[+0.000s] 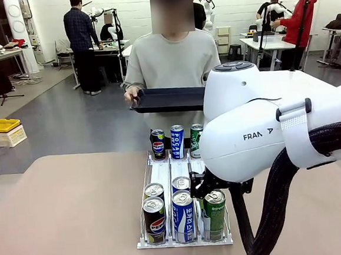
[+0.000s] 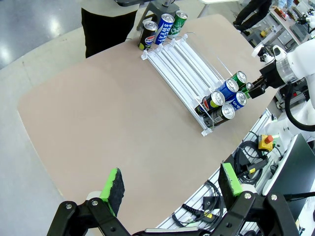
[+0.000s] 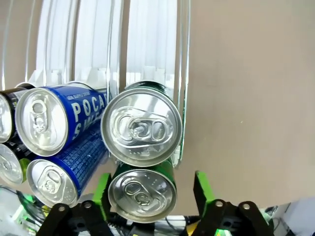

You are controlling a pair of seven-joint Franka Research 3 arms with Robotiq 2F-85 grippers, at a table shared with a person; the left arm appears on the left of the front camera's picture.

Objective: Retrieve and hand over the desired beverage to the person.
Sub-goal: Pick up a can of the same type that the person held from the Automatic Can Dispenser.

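Note:
A white can rack (image 1: 161, 174) on the table holds Pepsi, blue Pocari and green cans in three lanes. My right gripper (image 1: 202, 190) is lowered over the rack's near right corner. In the right wrist view its green pads (image 3: 201, 189) stand on either side of the front green can (image 3: 141, 195), with a small gap still showing on one side. A second green can (image 3: 141, 129) sits just behind it. My left gripper (image 2: 171, 183) hangs open and high above the table, holding nothing. The person (image 1: 171, 59) stands at the far side holding a black tray (image 1: 168, 98).
Three more cans, Pepsi (image 1: 158, 144), Pocari (image 1: 177, 140) and green (image 1: 196, 139), stand at the rack's far end. Pocari cans (image 3: 47, 123) lie in the lane beside the green ones. Bare tabletop (image 2: 108, 113) spreads left of the rack.

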